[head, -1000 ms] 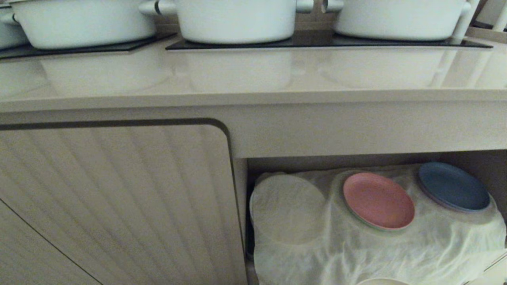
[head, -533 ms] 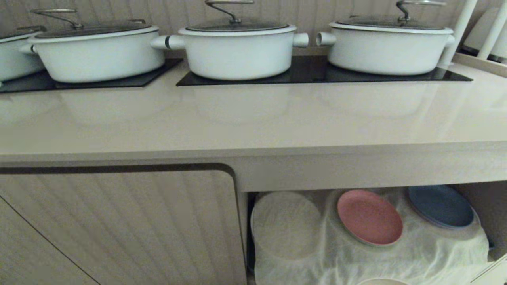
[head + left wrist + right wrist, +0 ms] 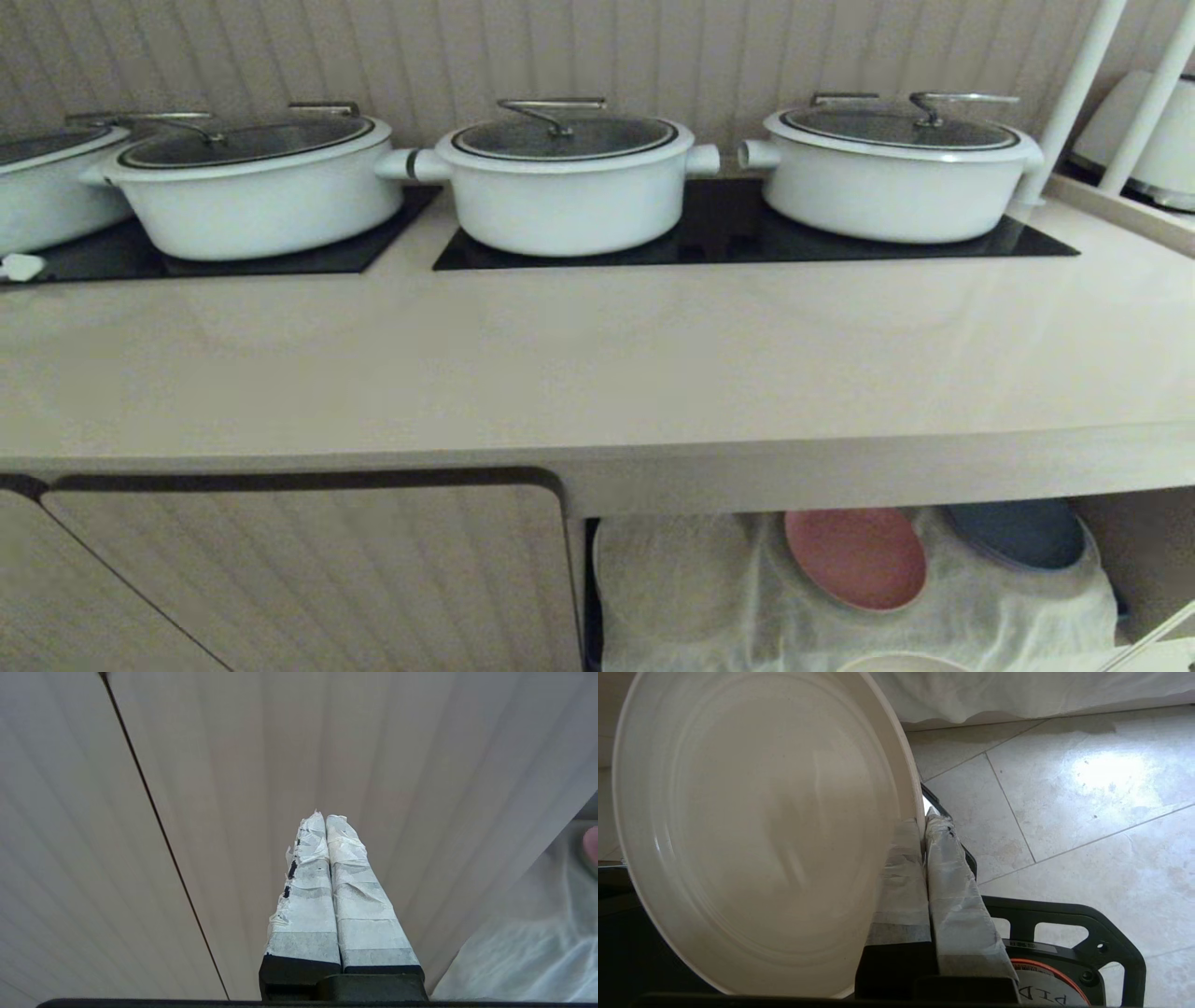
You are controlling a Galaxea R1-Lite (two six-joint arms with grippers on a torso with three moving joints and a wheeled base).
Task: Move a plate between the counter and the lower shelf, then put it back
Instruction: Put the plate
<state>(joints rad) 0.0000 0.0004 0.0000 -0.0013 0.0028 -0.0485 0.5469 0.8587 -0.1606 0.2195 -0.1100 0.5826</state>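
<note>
1. Right wrist view: right gripper (image 3: 924,826) pinches the rim of the plate (image 3: 756,830), which stands on edge beside its taped fingers (image 3: 952,891), above the tiled floor (image 3: 1064,812).
2. Judgement: carrying step; lift until the plate clears the thick front edge of the counter (image 3: 597,373) before moving it inward, then level it.
3. Left gripper (image 3: 325,817) is pressed together, empty, facing the ribbed cabinet door (image 3: 233,765).
</note>
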